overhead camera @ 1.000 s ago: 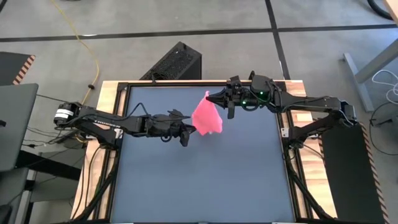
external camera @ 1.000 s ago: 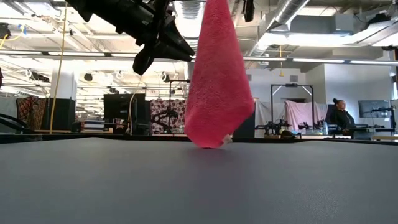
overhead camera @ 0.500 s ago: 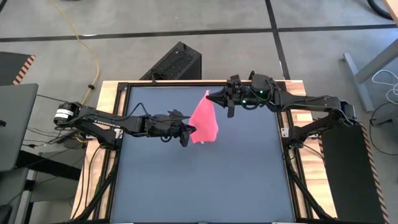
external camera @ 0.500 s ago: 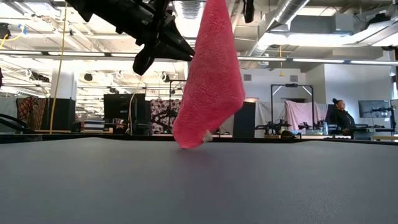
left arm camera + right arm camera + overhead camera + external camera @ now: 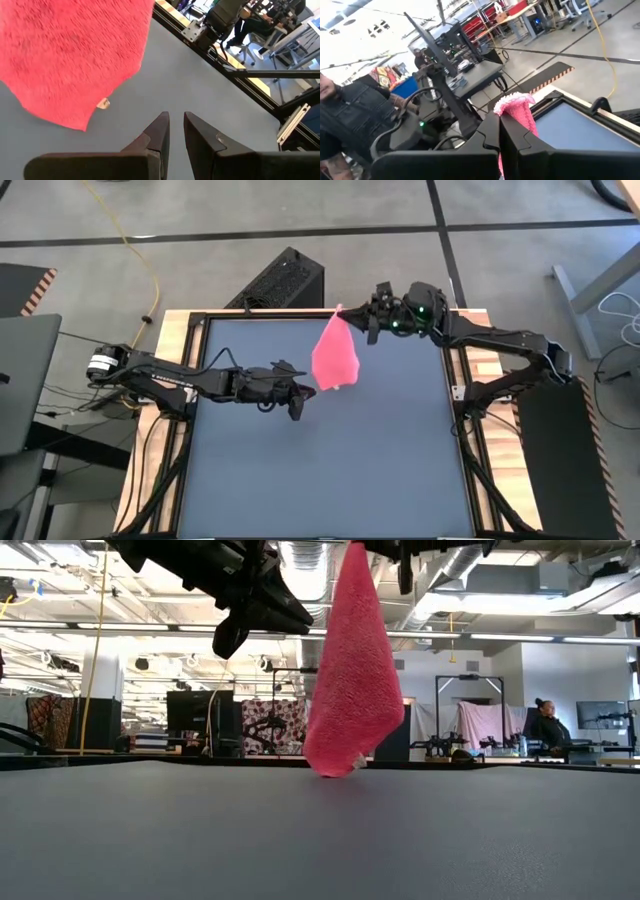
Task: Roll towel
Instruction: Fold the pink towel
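The pink towel hangs as a narrow drape over the far middle of the dark table. My right gripper is shut on its top, and the right wrist view shows the towel past the fingers. The towel's lower corner, with a small tag, hangs close to the tabletop; whether it touches I cannot tell. To the towel's left my left gripper hovers above the table. Its fingers stand a narrow gap apart with nothing between them, clear of the towel. My right gripper pinches the towel's top corner between its two fingers, coming in about level from the table's right side. A small bunch of cloth sticks out past the fingertips. The rest of the towel hangs slack below the hold.
A black box stands on the floor beyond the far edge. A grey monitor-like panel stands left of the table. The wooden table frame runs along the sides. People show in the room beyond, one close and one seated.
My right gripper has carried the towel's top corner toward the table's far edge, staying shut. The hanging towel has swung: its lower end went toward the left arm, then came back toward the right. My left gripper has kept still.
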### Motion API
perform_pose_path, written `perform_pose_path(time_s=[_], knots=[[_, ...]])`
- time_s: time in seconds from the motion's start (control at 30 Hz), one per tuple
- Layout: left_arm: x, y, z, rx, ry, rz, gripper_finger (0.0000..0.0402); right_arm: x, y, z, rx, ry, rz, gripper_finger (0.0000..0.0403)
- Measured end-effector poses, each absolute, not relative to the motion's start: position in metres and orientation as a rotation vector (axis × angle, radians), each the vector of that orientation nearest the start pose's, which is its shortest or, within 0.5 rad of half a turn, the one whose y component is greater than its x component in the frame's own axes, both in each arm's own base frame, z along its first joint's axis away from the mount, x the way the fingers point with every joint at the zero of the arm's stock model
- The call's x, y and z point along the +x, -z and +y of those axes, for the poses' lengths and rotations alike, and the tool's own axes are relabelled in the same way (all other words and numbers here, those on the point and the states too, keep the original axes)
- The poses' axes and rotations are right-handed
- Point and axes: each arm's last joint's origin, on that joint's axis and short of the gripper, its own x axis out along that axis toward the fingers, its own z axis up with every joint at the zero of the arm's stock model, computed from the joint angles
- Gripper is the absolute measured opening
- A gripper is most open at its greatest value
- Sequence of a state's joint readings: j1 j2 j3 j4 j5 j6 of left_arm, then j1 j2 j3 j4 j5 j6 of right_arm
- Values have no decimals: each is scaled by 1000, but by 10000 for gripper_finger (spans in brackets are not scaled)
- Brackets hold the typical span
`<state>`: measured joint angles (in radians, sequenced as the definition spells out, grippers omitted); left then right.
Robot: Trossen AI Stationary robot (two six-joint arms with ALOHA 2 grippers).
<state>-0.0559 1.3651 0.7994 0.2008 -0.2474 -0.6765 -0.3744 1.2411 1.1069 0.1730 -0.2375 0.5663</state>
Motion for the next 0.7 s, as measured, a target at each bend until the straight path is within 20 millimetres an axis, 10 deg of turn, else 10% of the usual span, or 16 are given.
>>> perform_pose_path(time_s=[0.7], knots=[[294, -246, -15, -609, -282, 298, 45, 313, -345, 1, 738, -108, 189, 21]])
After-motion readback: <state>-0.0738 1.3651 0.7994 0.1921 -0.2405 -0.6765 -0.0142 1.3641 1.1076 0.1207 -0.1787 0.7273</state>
